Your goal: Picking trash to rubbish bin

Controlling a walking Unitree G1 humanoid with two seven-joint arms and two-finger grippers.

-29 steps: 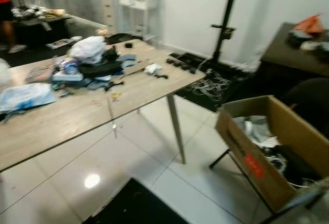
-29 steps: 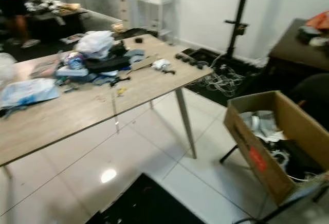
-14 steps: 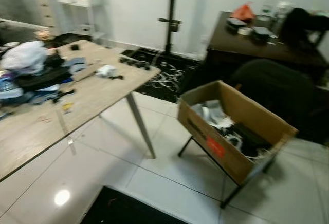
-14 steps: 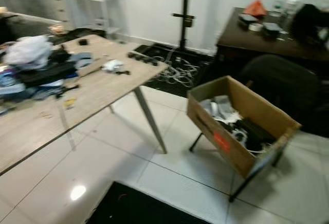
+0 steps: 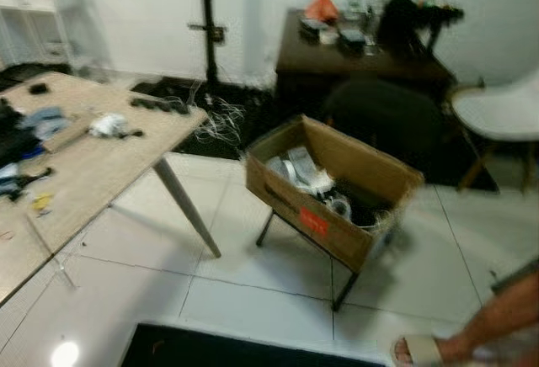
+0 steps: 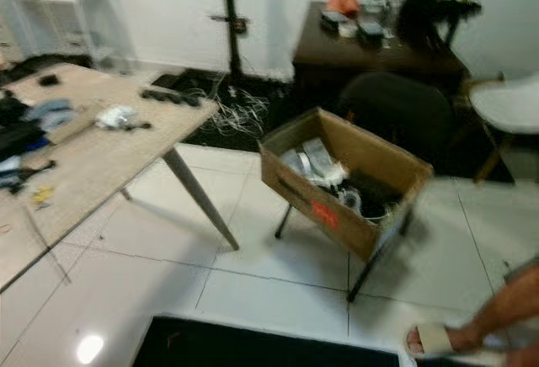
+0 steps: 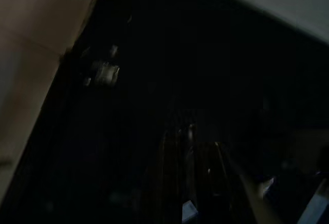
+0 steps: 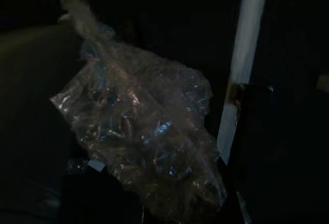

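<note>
White floor tiles (image 5: 253, 266) spread across the room I am looking down into, with a black mat (image 5: 236, 348) at the near edge. From my right wrist camera I see a crumpled clear plastic bag (image 8: 149, 142) with bluish glints hanging in the dark in front of the right tool; I cannot make out the fingers, so I cannot tell whether that tool is clamped on the bag or not. My left wrist camera is very dark; the left tool (image 7: 193, 183) is just a faint pair of long fingers over the black mat, and I cannot tell if they are apart or together.

Further out, near the middle of the room, an open brown cardboard box with a red label (image 5: 324, 220) sits tilted on a black folding stand (image 5: 345, 283), holding crumpled pale wrappers and dark bits. To the left stands a light wooden table (image 5: 93, 173) with scattered clutter and a white crumpled piece (image 5: 107, 124). Behind the box are a dark chair (image 5: 379, 119) and a dark brown table (image 5: 354, 55); a white chair (image 5: 497, 114) stands at far right. At the near right, a person's sandalled foot (image 5: 425, 350) rests on the tiles.
</note>
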